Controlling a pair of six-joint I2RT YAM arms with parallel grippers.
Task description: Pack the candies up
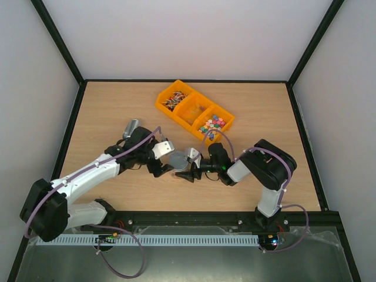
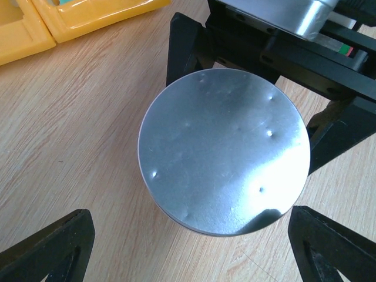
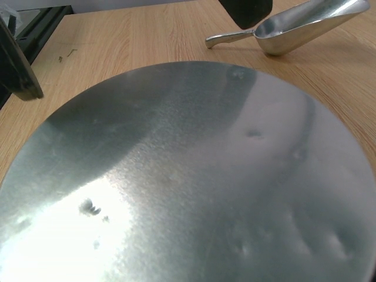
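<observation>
Nearby, left gripper spread beside grey disc pinched by right gripper; scoop behind.

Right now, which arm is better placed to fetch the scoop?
Left. The scoop lies beyond the left arm's wrist, the left gripper stands open, and the right gripper flanks the disc farther away.

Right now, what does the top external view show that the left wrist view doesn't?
Only top external: the candies in the yellow tray, and the metal scoop lying left of it. Only left wrist: small dents scattered across the face of the grey disc. Both: the disc, the wooden table and at least a corner of the tray.
</observation>
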